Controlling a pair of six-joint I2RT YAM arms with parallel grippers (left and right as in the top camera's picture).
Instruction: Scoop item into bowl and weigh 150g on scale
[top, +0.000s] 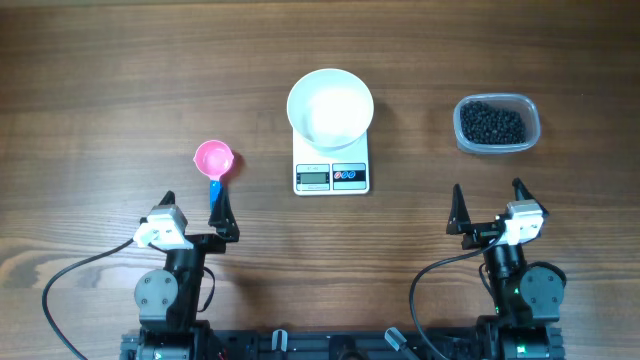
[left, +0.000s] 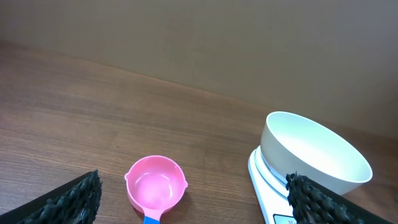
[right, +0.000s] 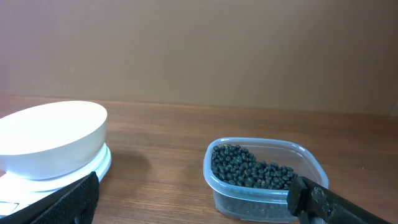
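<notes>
Nothing scooped yet: picking up the scoop comes first.

On the brown wooden table (top: 100, 80), the small white rectangular digital scale (top: 331, 178) sits in the middle, carrying the empty round glossy white bowl (top: 330, 105). The clear rectangular plastic tub (top: 497, 125) stands well to the right. The pink plastic scoop with a blue handle (top: 214, 160) lies to the left, and all the tiny black beads (right: 249, 168) are in the tub. The left fingers (left: 68, 202) and right fingers (right: 336, 202) gape wide, holding nothing. Best to grip the blue handle squarely, keep the cup level, pour over the bowl's centre, and add smaller loads as the target nears.
</notes>
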